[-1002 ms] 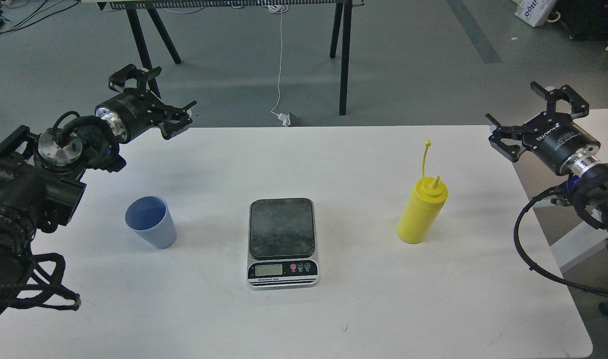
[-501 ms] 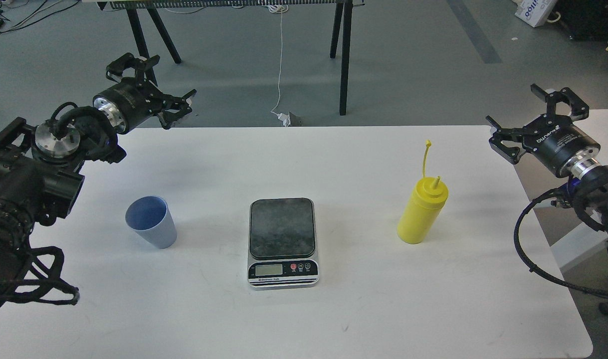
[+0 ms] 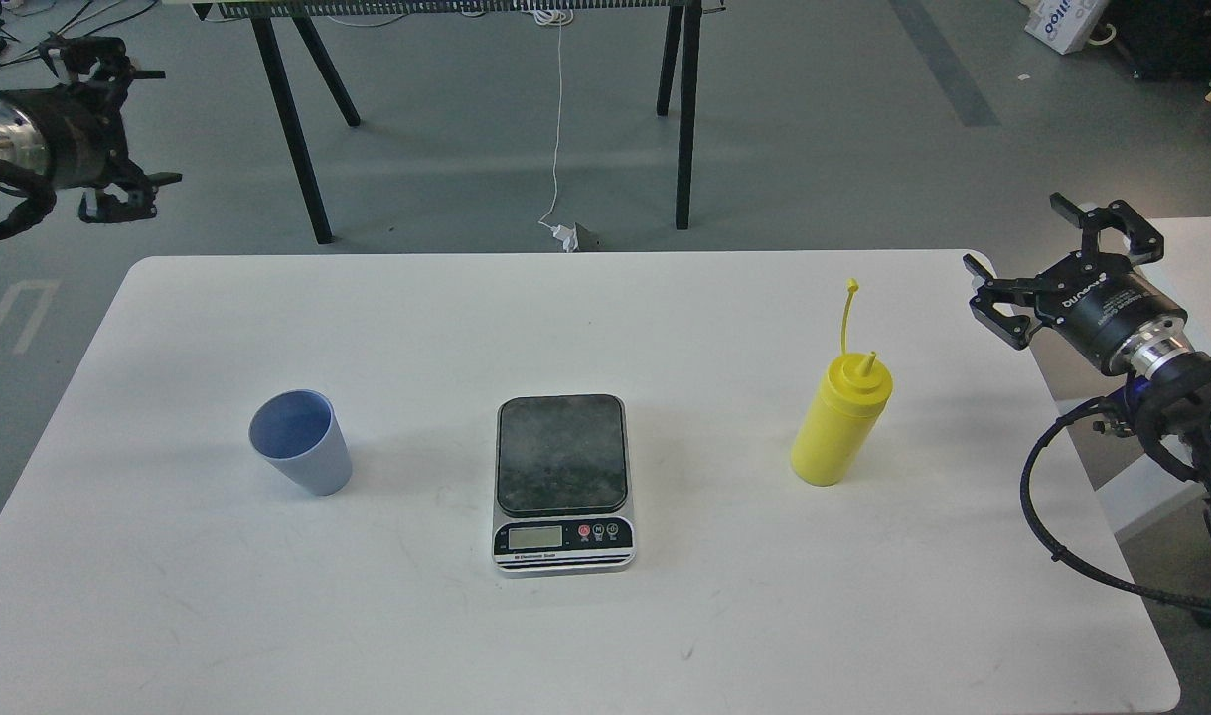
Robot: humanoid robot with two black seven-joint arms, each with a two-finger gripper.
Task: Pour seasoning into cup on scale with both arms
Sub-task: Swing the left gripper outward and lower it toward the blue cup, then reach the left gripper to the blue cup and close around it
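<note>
Head view: the scale [image 3: 562,483] sits at table [image 3: 605,645] centre, platform bare. The cup [image 3: 301,441] stands upright well left of it; the seasoning [image 3: 841,421] stands upright well right, cap strap raised. Left gripper [image 3: 118,134], off the table's far-left corner, holds nothing, jaws spread. Right gripper [image 3: 1052,253], beyond the right edge, is spread wide, empty.
</note>
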